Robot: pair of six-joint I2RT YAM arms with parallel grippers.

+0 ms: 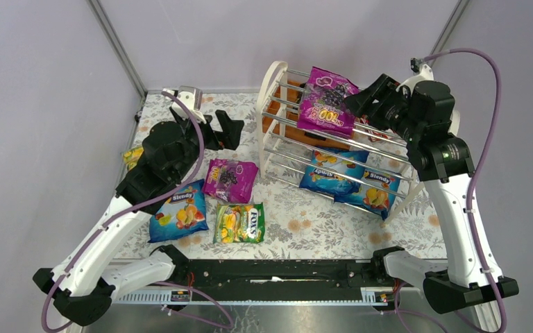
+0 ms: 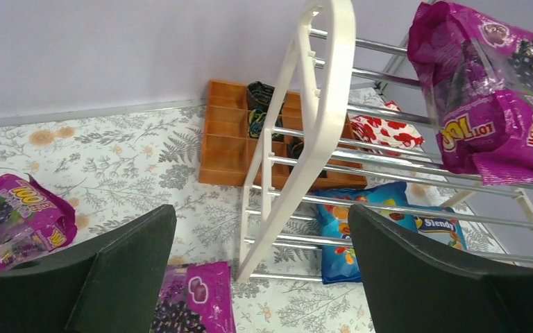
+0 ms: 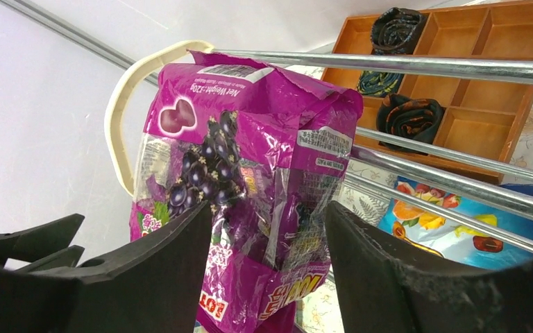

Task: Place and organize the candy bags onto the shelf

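Since the purple candy bag (image 1: 327, 100) on the shelf's (image 2: 336, 69) top rods at 1 o'clock looks light, crinkly and slippery, the open right pincer (image 3: 269, 211) beside it should pinch an edge.

The floral-cloth table (image 1: 319, 229) before me carries the shelf (image 1: 271, 104) at right, with an orange tray (image 1: 288, 104) behind it. On the cloth at near left lie a loose magenta bag (image 1: 230, 179), a Slendy bag (image 1: 179, 216) and a FOX'S bag (image 1: 240, 223). A top magenta bag (image 1: 326, 100) lies on the shelf's upper rods. A left blue bag (image 1: 330, 172) and a right blue bag (image 1: 375, 191) lie at the bottom.
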